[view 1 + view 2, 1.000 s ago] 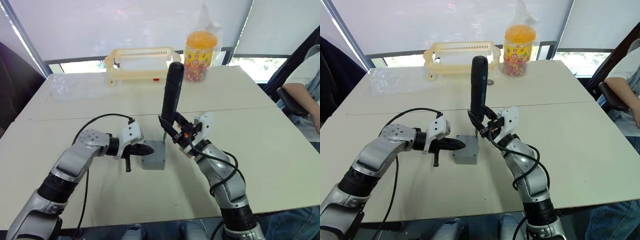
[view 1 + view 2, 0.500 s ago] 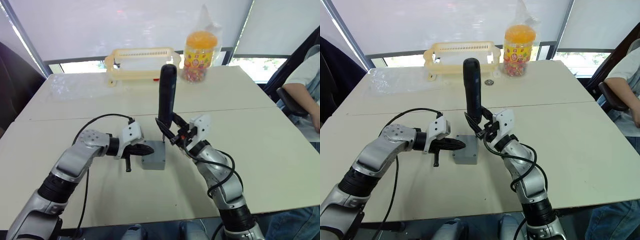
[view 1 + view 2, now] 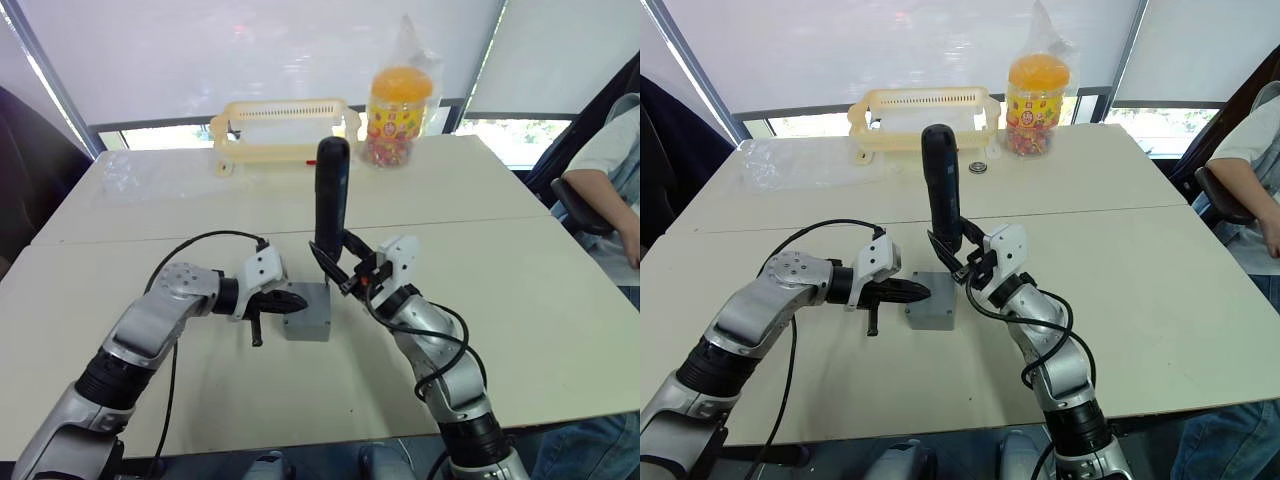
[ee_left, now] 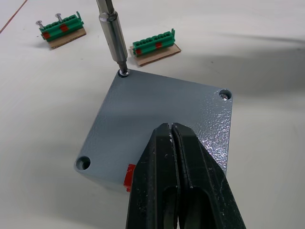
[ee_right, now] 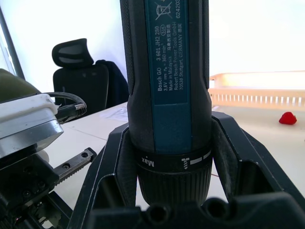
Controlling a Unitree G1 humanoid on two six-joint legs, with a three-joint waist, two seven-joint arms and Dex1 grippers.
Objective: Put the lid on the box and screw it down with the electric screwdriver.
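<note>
The lid (image 4: 162,124) sits on the box (image 3: 306,318) near the middle of the table (image 3: 560,290). The right gripper (image 3: 345,275) is clamped on the upright electric screwdriver (image 3: 330,195), its bit in the lid's far corner screw. The left gripper (image 4: 174,176), fingers together, presses on the lid.

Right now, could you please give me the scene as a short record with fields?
Lid: lid sits on the box, on the table.
Screws: one at a corner; one corner hole is empty.
Right hand: right hand is shut on the electric screwdriver, upright, bit tip in a corner hole.
Left hand: left hand is shut, over the lid.
Nearby: two green terminal blocks, cream basket, snack jar.
</note>
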